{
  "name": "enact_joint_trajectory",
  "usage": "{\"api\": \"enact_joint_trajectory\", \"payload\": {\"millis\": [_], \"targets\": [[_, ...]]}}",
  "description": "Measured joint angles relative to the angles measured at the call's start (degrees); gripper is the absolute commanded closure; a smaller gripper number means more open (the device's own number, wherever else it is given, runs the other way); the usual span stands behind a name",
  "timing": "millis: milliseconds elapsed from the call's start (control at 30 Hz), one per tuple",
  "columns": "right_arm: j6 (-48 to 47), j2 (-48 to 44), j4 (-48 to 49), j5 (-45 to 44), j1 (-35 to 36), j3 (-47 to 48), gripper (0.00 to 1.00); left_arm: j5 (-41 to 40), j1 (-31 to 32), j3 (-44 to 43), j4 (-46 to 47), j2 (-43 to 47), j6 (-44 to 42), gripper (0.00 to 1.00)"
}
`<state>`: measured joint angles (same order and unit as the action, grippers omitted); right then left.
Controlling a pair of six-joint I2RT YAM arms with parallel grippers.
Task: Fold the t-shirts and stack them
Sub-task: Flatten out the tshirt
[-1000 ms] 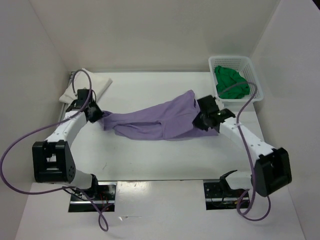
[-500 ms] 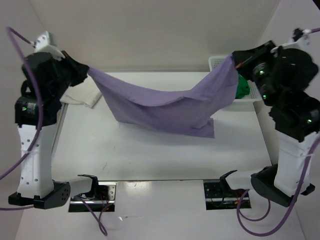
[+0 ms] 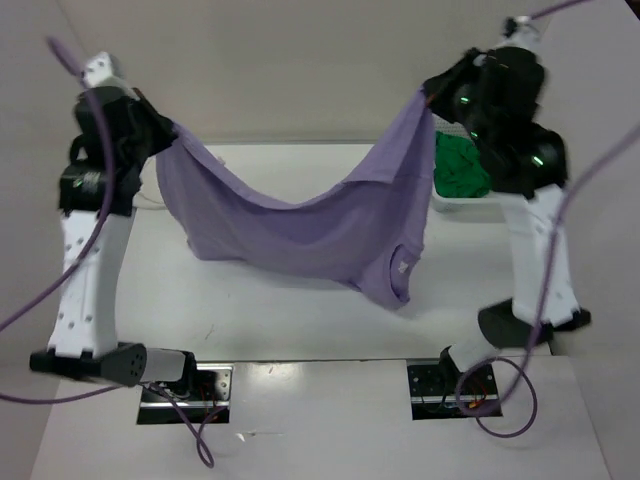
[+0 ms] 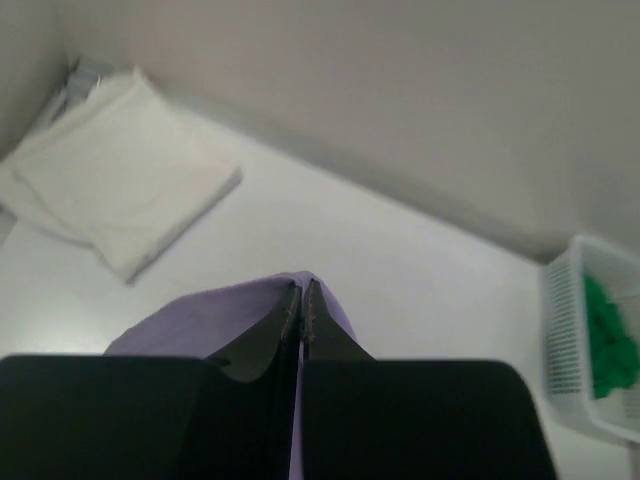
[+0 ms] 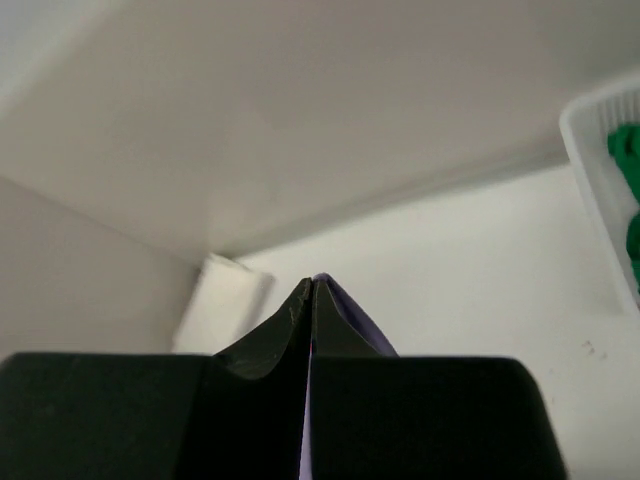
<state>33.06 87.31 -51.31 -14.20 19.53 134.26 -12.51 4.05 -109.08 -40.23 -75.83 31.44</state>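
Observation:
The lilac-purple t-shirt (image 3: 300,235) hangs in the air, stretched between both raised arms, sagging in the middle over the table. My left gripper (image 3: 172,130) is shut on its left corner; the cloth shows between the jaws in the left wrist view (image 4: 225,305). My right gripper (image 3: 428,95) is shut on its right corner; a sliver of purple shows in the right wrist view (image 5: 345,305). The white t-shirt (image 4: 115,170) lies folded at the back left, also in the right wrist view (image 5: 220,305). The green t-shirt (image 3: 458,168) lies crumpled in the basket.
The white lattice basket (image 3: 455,205) stands at the back right, partly behind the right arm; it shows in the left wrist view (image 4: 565,340). White walls enclose the table on three sides. Purple cables loop off both arms.
Both arms have lifted the purple shirt from the table and raised it high. It now hangs in a sag over the middle of the table.

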Motion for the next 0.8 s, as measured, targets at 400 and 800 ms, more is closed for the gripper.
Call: {"api": "enact_joint_trajectory", "payload": {"millis": [400, 800], "targets": [[-3.0, 39.8, 0.0, 6.3, -3.2, 18.6, 1.0, 12.7, -10.2, -1.5, 3.0, -32.8, 3.5, 1.0], [-3.4, 10.8, 16.4, 1.6, -4.4, 20.4, 1.0, 19.9, -20.8, -18.1, 16.0, -18.1, 9.7, 1.0]]}}
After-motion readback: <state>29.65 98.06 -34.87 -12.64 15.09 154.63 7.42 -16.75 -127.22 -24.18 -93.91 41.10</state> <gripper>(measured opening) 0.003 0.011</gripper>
